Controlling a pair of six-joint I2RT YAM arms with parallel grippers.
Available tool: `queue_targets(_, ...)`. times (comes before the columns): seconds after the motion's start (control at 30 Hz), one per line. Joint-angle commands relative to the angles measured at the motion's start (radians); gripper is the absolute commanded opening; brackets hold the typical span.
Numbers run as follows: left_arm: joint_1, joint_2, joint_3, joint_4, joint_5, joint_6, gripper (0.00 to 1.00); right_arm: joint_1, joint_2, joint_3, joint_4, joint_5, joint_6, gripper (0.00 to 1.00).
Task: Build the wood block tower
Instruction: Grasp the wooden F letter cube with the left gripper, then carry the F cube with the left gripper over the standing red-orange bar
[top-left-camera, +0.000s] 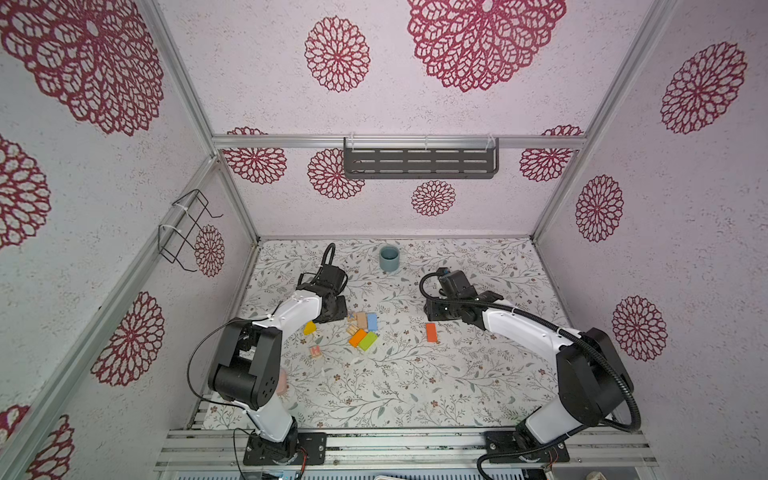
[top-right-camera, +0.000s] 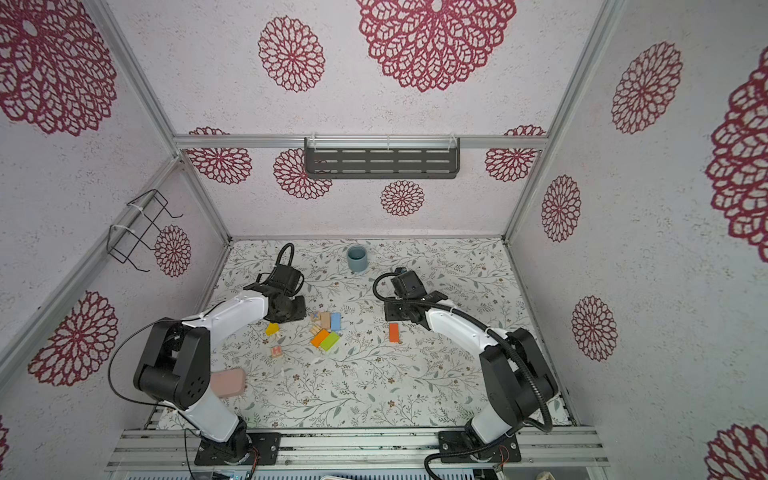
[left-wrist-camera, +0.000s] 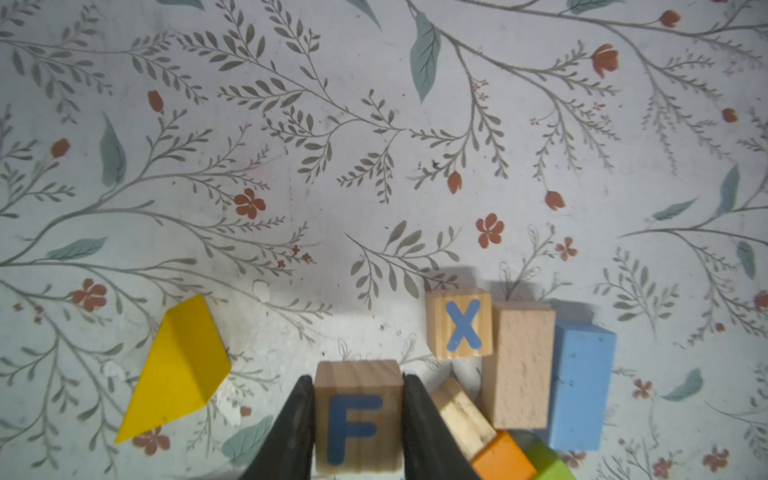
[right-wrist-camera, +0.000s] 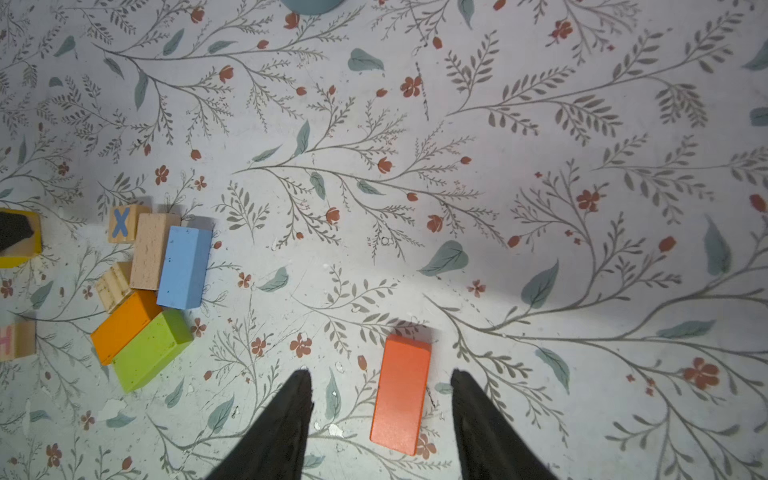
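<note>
Currently, the floral table (top-left-camera: 415, 386) carries two items that are not blocks. A grey-blue cup (top-left-camera: 389, 258) stands upright near the far edge, well apart from both arms. A pink case (top-right-camera: 226, 382) lies at the near left, partly hidden behind the left arm.

Around the left gripper (left-wrist-camera: 357, 377):
- A worn pale cube (left-wrist-camera: 461, 415) sits just beside one finger.
- The X cube (left-wrist-camera: 459, 324) touches the tan block (left-wrist-camera: 521, 365), which lies side by side against the blue block (left-wrist-camera: 582, 386).
- The orange block (left-wrist-camera: 503, 457) and green block (left-wrist-camera: 548, 467) lie side by side and touching, with the orange one against the worn pale cube.
- The yellow wedge (left-wrist-camera: 178, 370) lies apart on the opposite side.
- The H cube (top-left-camera: 315, 352) sits alone, nearer the front.

Jaws:
- The left gripper is clamped on the F cube (left-wrist-camera: 358, 415), with one finger flat against each side. Whether the cube is clear of the table cannot be told.
- The right gripper (right-wrist-camera: 379, 372) has its jaws apart, held well above the table near the red-orange block (right-wrist-camera: 401, 395). That block lies flat, well apart from the cluster. There is no contact.

Every block not in a grip lies directly on the table.

Count:
- Four pale cubes: F, X, H and one unreadable.
- Five rectangular blocks, one each of tan, blue, orange, green and red-orange.
- One yellow wedge.
- Ten blocks in total.
- One cup and one case.
</note>
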Motion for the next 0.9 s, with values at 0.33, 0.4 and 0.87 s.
queue_targets(0.33,-0.231,0.065,0.249,-0.18,-0.037,-0.122,0.34,-0.223,-0.25,-0.235,0.136,-0.098,0.147,0.6)
queue_targets(0.4,-0.264,0.098,0.297,-0.197,-0.041,-0.136,0.34,-0.244,-0.27,-0.261,0.141,-0.096,0.146,0.62)
queue_targets(0.87,-0.439,0.373,0.6,-0.251,-0.048,-0.26,0.33,-0.393,-0.369,-0.436,0.301,-0.141,0.204,0.99)
